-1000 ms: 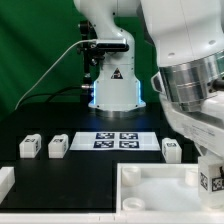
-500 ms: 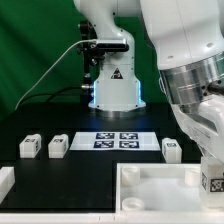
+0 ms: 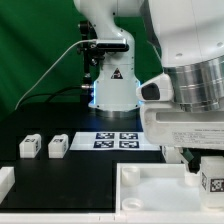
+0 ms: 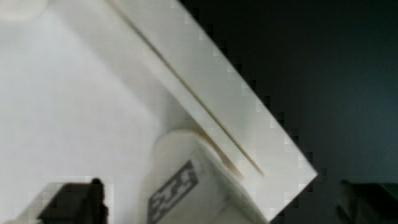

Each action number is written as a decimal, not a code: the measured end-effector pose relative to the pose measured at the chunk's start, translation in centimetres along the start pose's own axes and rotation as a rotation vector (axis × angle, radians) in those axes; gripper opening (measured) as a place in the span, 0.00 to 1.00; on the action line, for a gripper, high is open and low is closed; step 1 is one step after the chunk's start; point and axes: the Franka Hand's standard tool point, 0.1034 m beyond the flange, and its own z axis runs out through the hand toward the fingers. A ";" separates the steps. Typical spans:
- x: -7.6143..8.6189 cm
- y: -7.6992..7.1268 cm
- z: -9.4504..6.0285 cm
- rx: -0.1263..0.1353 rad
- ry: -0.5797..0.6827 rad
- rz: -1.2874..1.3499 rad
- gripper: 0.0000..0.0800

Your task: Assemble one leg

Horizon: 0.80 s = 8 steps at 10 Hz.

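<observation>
A leg [image 3: 211, 181], a small white block with a black-and-white tag, stands at the exterior view's right edge against the large white tray-like piece [image 3: 150, 178]. My gripper [image 3: 206, 164] hangs just above it. In the wrist view the same leg [image 4: 183, 186] lies between my two dark fingertips [image 4: 71, 202], next to the tray's raised rim [image 4: 210, 90]. The jaws stand wide apart on either side of the leg, with a gap on the visible side. Two more legs [image 3: 29, 146] [image 3: 57, 145] stand on the black table at the exterior view's left.
The marker board [image 3: 112, 139] lies flat in the middle, in front of the arm's base [image 3: 113, 85]. Another white part [image 3: 5, 181] sits at the lower left corner. My hand's bulk covers the table to the right of the marker board.
My hand has turned and opened over the leg at the right edge. It now hides the top of the leg that stands right of the marker board. Parts on the table have not moved.
</observation>
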 end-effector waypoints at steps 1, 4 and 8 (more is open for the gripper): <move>0.3 0.4 0.1 -0.022 0.008 -0.111 0.81; 1.3 0.7 -0.3 -0.048 0.049 -0.322 0.81; 1.2 0.6 -0.2 -0.030 0.049 -0.030 0.37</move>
